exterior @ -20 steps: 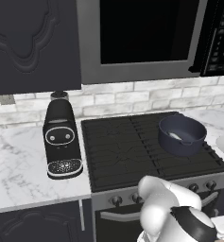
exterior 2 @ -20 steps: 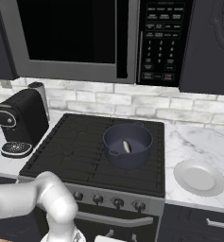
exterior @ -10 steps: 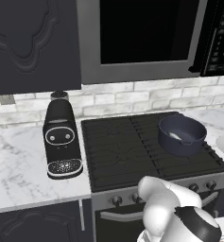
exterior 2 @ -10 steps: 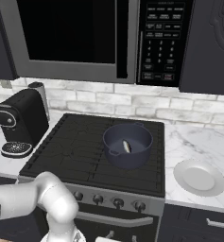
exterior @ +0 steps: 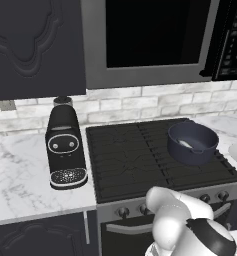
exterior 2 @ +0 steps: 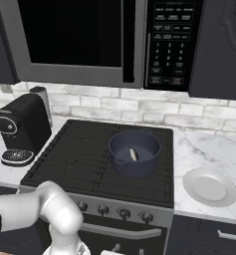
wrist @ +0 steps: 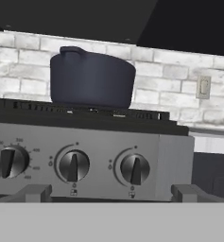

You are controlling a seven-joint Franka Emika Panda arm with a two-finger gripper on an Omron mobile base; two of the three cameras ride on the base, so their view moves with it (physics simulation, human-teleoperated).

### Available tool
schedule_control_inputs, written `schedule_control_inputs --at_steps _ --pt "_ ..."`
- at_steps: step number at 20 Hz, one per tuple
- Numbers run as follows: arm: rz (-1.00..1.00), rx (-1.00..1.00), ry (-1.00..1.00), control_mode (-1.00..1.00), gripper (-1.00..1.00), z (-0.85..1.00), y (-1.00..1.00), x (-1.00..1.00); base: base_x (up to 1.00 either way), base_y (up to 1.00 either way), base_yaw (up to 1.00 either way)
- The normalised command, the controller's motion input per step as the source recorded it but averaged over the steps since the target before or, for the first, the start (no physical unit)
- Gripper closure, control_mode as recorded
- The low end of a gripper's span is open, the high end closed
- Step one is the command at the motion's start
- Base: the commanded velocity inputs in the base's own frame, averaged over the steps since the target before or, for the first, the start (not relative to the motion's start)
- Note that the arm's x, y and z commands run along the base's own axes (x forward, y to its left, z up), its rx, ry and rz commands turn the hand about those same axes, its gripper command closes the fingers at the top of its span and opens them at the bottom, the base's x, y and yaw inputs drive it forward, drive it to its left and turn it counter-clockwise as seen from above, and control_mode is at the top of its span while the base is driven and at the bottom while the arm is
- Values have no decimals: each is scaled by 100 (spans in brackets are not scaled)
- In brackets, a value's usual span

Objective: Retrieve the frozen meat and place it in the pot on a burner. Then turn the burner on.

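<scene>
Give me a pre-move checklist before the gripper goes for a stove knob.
1. Pot sits on the cooktop: ok.
2. Something pale lies inside the pot: ok; whether it is the meat, cannot tell.
3. Knobs face the hand, in plain sight: ok.
4. Gripper open, fingers apart and empty: ok.
5. Which knob runs the pot's burner: cannot tell.
6. Burner already lit: cannot tell.

The pot (exterior 2: pixel 134 153) looked like matt dark enamel, the burner (exterior: pixel 135 160) grates rough black iron, the knobs (wrist: pixel 74 165) brushed metal, the counter (exterior: pixel 20 170) polished marble.
</scene>
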Motion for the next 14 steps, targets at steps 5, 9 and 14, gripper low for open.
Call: schedule_control_inputs --at_steps 5,9,14 --pt "0 0 1 -100 -100 -1 -1 0 0 0 0" --pt "0 0 1 -100 -100 0 -6 0 0 0 0" --pt "0 0 2 -100 -100 0 -13 4 0 0 0"
